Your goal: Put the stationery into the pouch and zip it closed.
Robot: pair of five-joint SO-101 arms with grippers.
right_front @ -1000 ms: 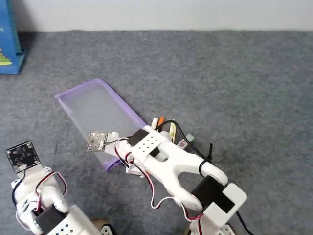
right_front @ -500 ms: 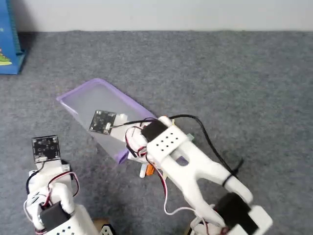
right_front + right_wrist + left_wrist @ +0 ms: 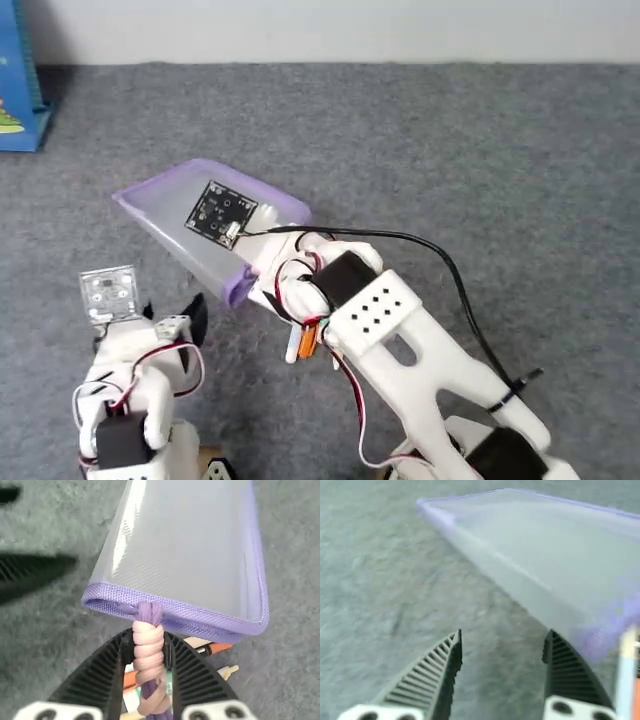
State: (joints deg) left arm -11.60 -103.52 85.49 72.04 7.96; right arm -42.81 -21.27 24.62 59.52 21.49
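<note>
Your left gripper (image 3: 504,636) stands with its jaws spread wide and nothing between them, low over the grey carpet (image 3: 470,150). It is just short of the pouch's near end.

The pouch (image 3: 165,208) is clear with purple binding. In the high view its long axis runs from that near end, beside both grippers, away towards the far left. Nothing is noted inside it (the walls are translucent, so treat this as provisional). Whether the zip is open cannot be determined.

Your right gripper (image 3: 148,642) has its jaws narrow, clamped on the knotted purple pull cord (image 3: 148,625) at the near end. The pouch stretches straight away from these jaws.

The stationery (image 3: 305,340), an orange pen among pale pieces, lies on the carpet under the right gripper, outside the pouch and just beside its near edge.

Assessment: the left is the free arm, and the pouch's near corner lies ahead of its open jaws. Brace there before the cord is drawn along the long axis.
</note>
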